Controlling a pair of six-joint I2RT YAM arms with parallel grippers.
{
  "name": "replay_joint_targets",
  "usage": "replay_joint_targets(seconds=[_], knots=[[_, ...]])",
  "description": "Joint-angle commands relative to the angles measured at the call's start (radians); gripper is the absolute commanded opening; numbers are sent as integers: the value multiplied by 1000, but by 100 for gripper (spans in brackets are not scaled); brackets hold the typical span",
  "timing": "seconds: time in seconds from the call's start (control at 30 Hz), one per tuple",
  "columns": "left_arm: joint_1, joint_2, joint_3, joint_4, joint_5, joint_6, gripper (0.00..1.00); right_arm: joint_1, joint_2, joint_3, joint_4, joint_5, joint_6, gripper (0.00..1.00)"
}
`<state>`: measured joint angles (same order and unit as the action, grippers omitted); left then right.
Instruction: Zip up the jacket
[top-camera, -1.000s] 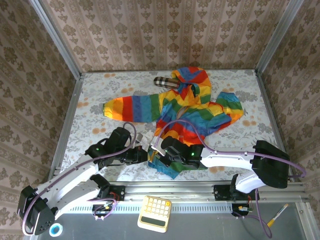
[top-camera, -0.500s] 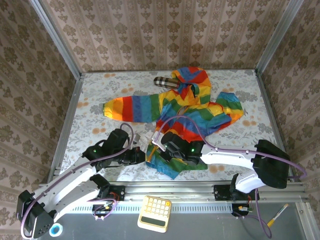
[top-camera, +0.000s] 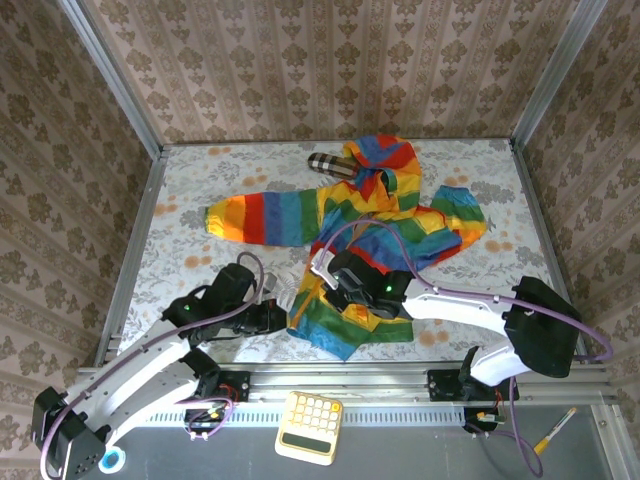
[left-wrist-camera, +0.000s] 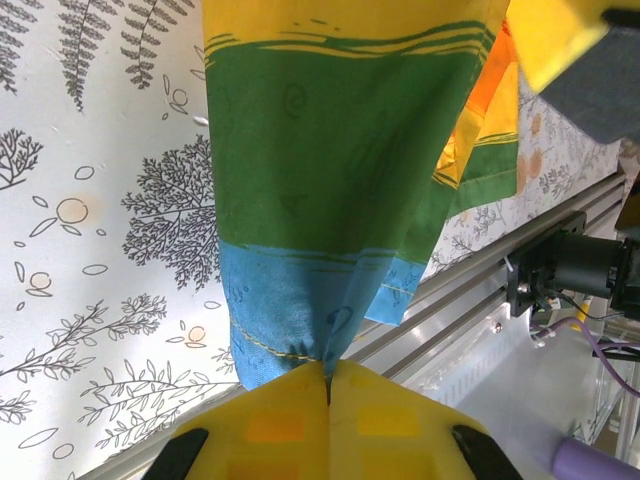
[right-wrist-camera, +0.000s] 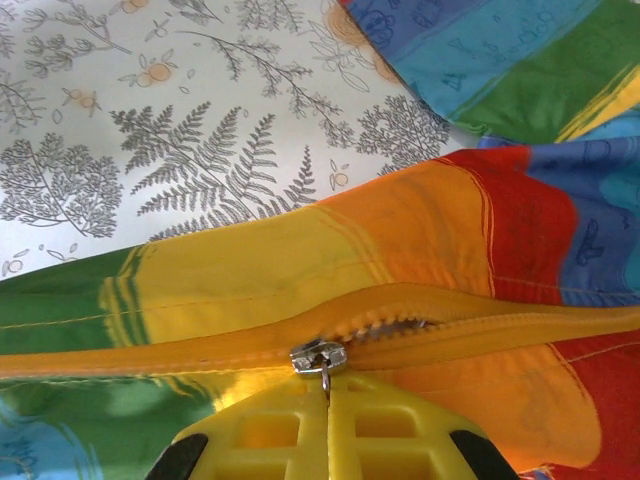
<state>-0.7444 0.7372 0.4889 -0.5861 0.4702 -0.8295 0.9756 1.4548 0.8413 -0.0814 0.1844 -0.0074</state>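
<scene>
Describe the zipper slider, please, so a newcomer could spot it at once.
Start at the rainbow-striped jacket on the table, then follow its orange zipper tape to the right end effector. The zipper slider sits at its tips: the one small silver metal piece amid coloured fabric.

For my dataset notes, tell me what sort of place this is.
Probably a staged robot test booth, not a real room: wallpapered panels held in a metal frame, a fern-print tablecloth, and two arms bolted to a rail, working on a jacket.
</scene>
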Motion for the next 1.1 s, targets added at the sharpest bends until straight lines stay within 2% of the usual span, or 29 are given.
replay_joint_targets(seconds=[0.0,0.5,1.07], knots=[[0,-10,-26,-100,2,1,0,-39,9,46,-12,83,-17,0],[-1,-10,-21,-143,-12,24,0,-125,38,83,-20,57,-49,0],[-27,-46,-49,-139,-26,-30,0,-173,98,127,-17,47,-78,0]])
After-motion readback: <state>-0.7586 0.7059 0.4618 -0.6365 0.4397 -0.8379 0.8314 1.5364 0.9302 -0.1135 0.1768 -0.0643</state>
